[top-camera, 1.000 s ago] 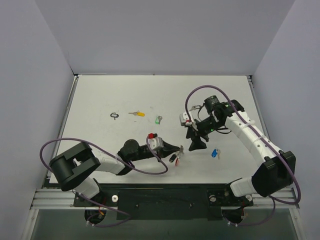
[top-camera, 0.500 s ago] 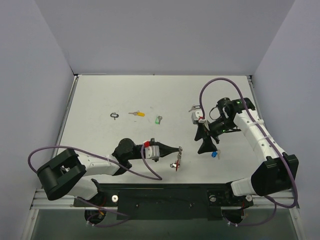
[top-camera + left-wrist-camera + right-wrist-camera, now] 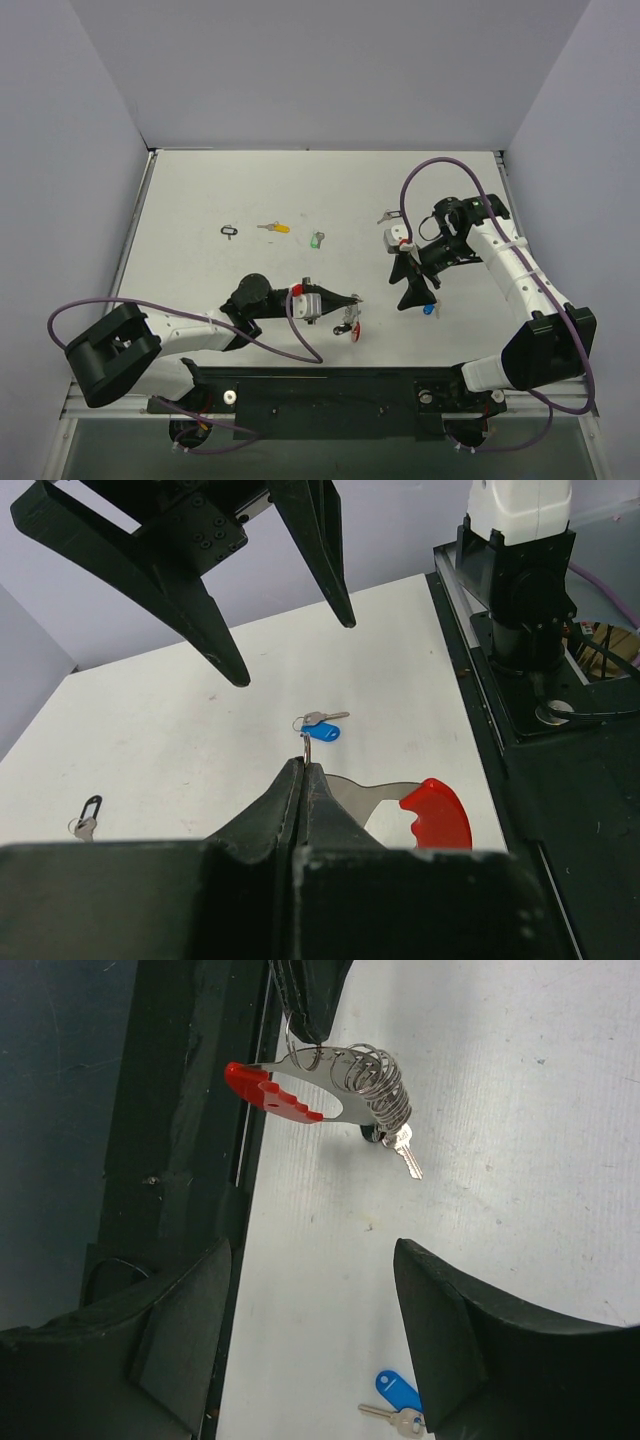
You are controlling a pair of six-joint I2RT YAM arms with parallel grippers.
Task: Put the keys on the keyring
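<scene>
My left gripper [image 3: 352, 302] is shut on the ring of the keyring [image 3: 345, 1080]. Its red curved tag [image 3: 437, 814] hangs to the side, and a silver key with a black tag [image 3: 398, 1148] hangs from the coils. The keyring hangs well above the table near the front edge [image 3: 350, 326]. My right gripper [image 3: 411, 294] is open and empty, its fingers [image 3: 455, 1330] spread above the table. The blue-tagged key [image 3: 430, 309] lies flat just by it and also shows in both wrist views [image 3: 322, 727] [image 3: 400, 1400]. The yellow-tagged key [image 3: 273, 228] and green-tagged key [image 3: 316, 240] lie further back.
A small black loop tag [image 3: 230, 231] lies at the left of the yellow key. Another small silver piece [image 3: 385, 215] lies behind the right gripper. The black front rail [image 3: 330, 395] runs close in front of the keyring. Purple cables loop off both arms.
My right gripper has moved right and toward the front, ending beside the blue key. My left arm has stretched flatter, still holding the keyring, which has shifted slightly upward.
</scene>
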